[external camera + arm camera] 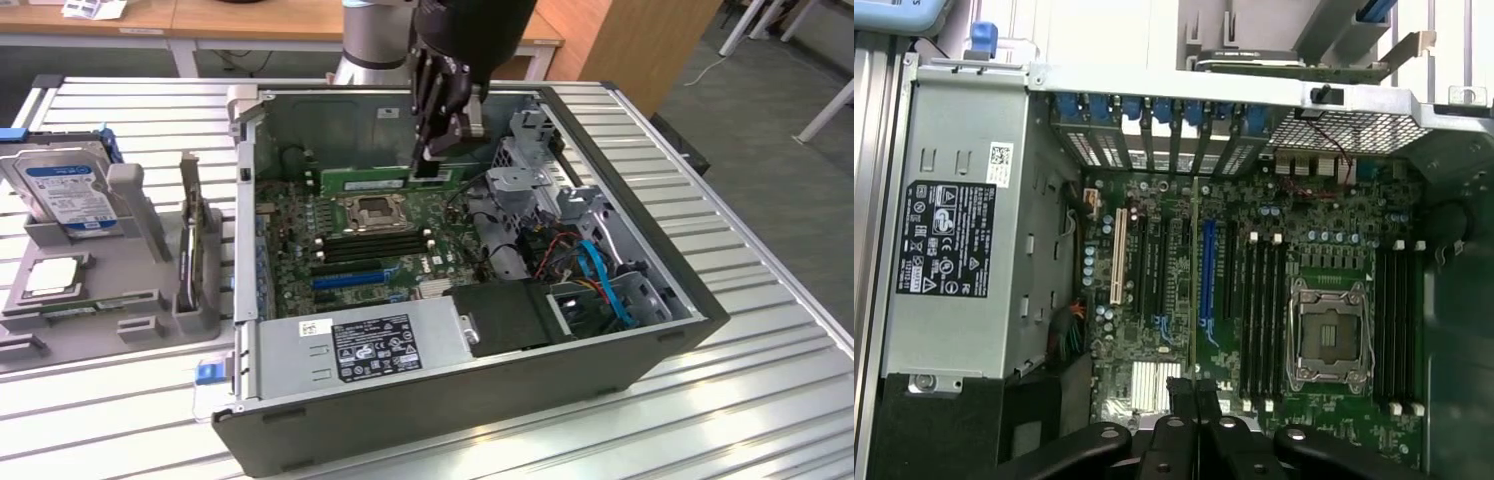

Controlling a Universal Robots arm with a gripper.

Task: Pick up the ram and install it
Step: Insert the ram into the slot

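The ram (380,182), a long green stick with a white sticker, hangs level inside the open computer case (667,345), above the far part of the motherboard (354,255). My gripper (437,165) comes down from above and is shut on the stick's end on the exterior view's right. The black memory slots (374,243) lie below, just nearer than the CPU socket (378,212). In the wrist view my fingers (1182,400) are pressed together with the ram's thin edge (1195,290) running away from them, over the board beside the memory slots (1259,310).
A grey power supply (367,345) fills the case's near side. A drive cage with blue and orange cables (594,270) stands at the exterior view's right. Outside the case, a grey holder (147,300) carries a hard drive (67,190), a dark expansion card (200,250) and a CPU (54,275).
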